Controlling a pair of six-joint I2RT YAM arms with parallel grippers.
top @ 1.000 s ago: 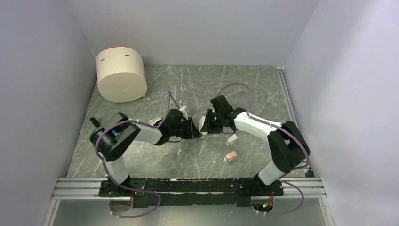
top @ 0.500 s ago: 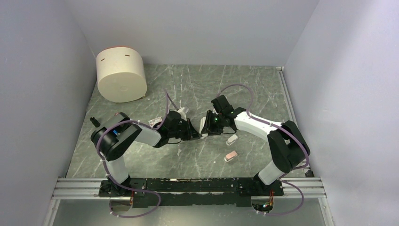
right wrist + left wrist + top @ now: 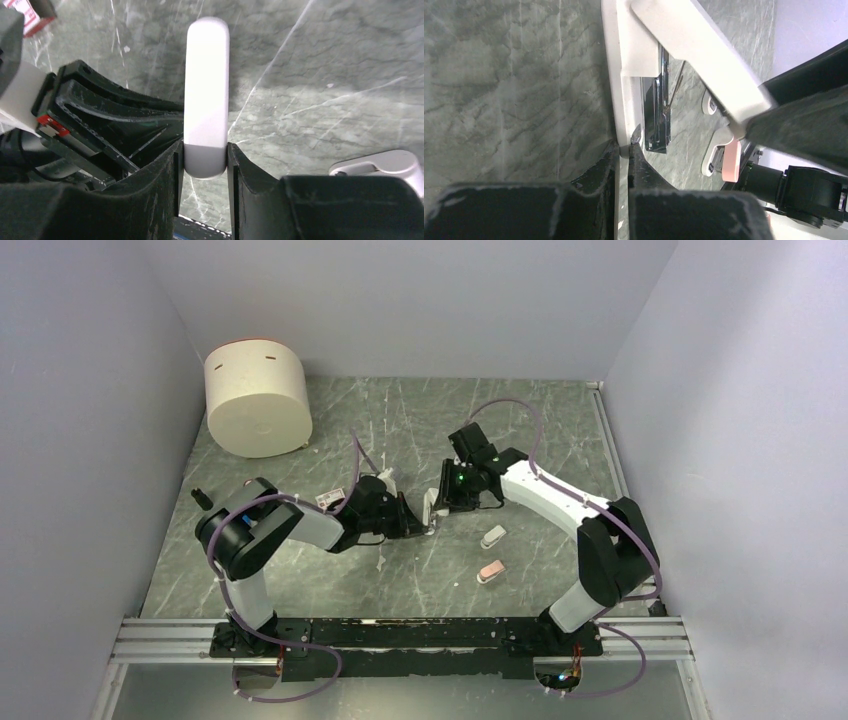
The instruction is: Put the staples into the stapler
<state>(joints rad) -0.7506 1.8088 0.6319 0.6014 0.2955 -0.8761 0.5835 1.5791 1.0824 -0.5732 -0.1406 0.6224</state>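
Stapler (image 3: 431, 508) held at desk (image 3: 300, 575) centre: left fingers (image 3: 596, 172) clamped on base edge, right fingers (image 3: 165, 175) clamped on top arm, apparently to hinge it open and expose magazine (image 3: 656, 125) for loading; staple box (image 3: 328, 499) lies beside left arm (image 3: 295, 525).

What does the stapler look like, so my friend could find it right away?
Find the middle of the marbled table, where the left arm and right arm meet. The stapler is the slim white bar pinched between the left fingers and the right fingers, hinged open. It is longer than the short white piece and the pink piece lying nearby.
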